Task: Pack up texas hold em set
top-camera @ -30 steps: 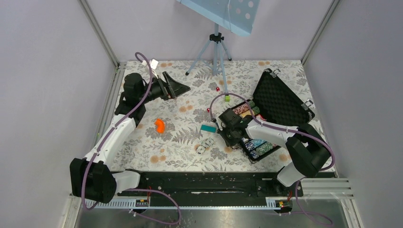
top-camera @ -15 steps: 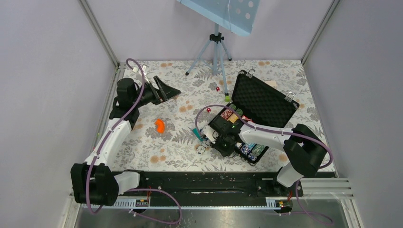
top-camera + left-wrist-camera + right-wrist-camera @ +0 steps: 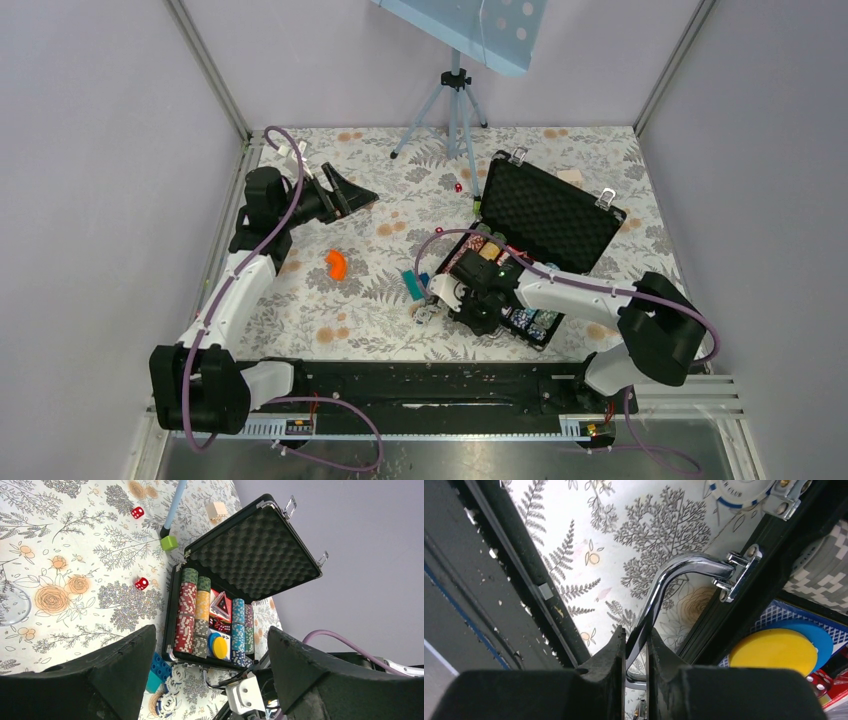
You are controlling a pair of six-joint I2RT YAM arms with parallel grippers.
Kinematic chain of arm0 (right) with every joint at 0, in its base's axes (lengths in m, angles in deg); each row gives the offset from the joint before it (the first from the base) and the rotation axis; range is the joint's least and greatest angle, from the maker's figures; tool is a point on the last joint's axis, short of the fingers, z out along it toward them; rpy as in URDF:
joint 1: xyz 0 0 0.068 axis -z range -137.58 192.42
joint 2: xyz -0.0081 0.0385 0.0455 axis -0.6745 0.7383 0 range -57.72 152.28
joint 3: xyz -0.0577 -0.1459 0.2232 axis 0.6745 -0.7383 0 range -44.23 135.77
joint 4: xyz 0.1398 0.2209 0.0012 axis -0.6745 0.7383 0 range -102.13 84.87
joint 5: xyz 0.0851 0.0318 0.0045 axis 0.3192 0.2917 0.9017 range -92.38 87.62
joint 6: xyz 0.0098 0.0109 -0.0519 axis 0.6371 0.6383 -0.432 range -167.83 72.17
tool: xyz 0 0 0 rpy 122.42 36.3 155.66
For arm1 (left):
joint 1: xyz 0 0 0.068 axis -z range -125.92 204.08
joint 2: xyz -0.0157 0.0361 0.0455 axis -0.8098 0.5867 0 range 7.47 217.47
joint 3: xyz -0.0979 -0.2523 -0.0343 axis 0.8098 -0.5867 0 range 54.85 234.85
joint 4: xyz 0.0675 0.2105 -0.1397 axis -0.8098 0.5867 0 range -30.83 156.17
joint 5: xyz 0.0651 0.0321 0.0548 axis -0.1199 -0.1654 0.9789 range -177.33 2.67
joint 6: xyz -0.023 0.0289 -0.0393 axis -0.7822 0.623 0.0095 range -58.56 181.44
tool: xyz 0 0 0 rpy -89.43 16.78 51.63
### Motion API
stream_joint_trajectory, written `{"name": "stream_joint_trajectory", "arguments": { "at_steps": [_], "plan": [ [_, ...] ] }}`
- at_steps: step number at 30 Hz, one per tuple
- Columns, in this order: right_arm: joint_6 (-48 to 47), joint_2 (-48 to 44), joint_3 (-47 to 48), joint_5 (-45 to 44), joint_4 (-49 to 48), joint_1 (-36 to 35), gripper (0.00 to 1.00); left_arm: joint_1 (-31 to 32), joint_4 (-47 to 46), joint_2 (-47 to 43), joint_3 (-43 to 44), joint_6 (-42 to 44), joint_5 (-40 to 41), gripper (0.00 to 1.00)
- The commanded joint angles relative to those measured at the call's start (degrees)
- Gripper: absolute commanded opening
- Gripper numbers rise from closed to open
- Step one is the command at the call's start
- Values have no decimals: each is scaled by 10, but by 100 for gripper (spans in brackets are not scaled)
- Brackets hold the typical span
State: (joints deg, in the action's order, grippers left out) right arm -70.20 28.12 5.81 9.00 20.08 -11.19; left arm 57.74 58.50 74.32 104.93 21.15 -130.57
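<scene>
While the lid point(image 3: 250, 560) stands open, the case point(image 3: 545, 215) sits on the right half of the worktop point(image 3: 370, 330), w/ rows of chips point(image 3: 187, 615) and a yellow dealer disc point(image 3: 774, 652) in its tray. Right end effector point(image 3: 636, 635) is clenched on the chrome handle point(image 3: 684, 567) at the case's near-left edge, the thin bar pinched betw. both fingers. Left end effector point(image 3: 211, 632) hangs released, jaws wide, nothing in it, over the far-left of the worktop, well apart from the case.

Handling, as a judgement: loaded w/ chips the case is prob. heavy, shell stiff. The handle is polished, so slick, and looks hinged. A lift there could let the case swing and spill the chip rows, the lid being unlatched. Safer to slide it low by the handle. To shut, push on the lid's hard rim, not the foam, which gives.

Not yet packed: loose chips point(image 3: 167, 700) on the worktop just beside the handle, red dice point(image 3: 141, 583) farther out. Chips are thin, flat, hard, so take them by the rim. Dice are small and roll easily, so pinch opposite faces.
</scene>
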Motion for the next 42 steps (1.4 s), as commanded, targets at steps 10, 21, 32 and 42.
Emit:
{"name": "stream_joint_trajectory", "arguments": {
  "at_steps": [10,21,32,42],
  "plan": [
    [20,-25,-2,-84,-62,-13,0,-7,-17,-4,-7,11,-14,81],
    [29,-37,-5,-149,-74,67,0,-9,-14,-2,-3,10,-14,81],
    [20,-45,-12,-137,-72,91,0,-10,-16,2,-2,7,-19,81],
    [61,-148,10,-138,-97,90,63,-12,27,0,17,5,32,84]
  ]
}}
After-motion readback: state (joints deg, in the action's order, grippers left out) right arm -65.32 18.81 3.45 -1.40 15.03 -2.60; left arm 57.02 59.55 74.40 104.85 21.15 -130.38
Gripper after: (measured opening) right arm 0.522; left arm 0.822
